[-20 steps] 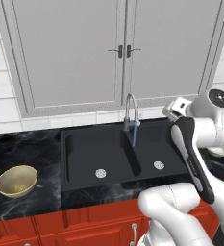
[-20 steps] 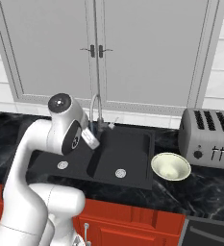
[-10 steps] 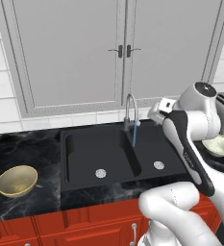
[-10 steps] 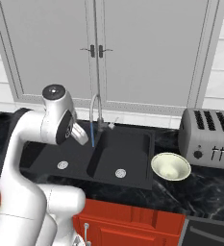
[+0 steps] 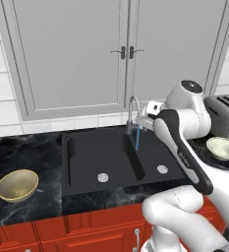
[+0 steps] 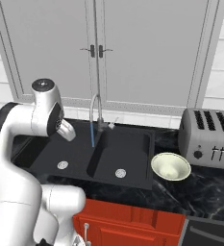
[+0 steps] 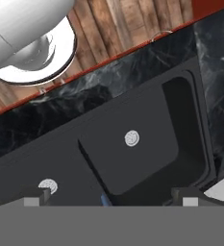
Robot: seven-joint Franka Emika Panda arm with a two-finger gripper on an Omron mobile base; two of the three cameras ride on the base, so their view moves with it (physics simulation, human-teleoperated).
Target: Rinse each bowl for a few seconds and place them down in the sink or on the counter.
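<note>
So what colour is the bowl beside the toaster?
Pale cream-white bowl, greenish inside; right base view shows it best.

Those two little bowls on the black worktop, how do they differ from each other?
The tan-gold bowl is a warm yellowish brown with a mottled inside; the pale bowl is cream-white with a faint green tint. The tan-gold bowl sits on the counter left of the sink, while the pale bowl sits right of it, beside the toaster. Both are small, round, shallow, upright and look empty.
</note>
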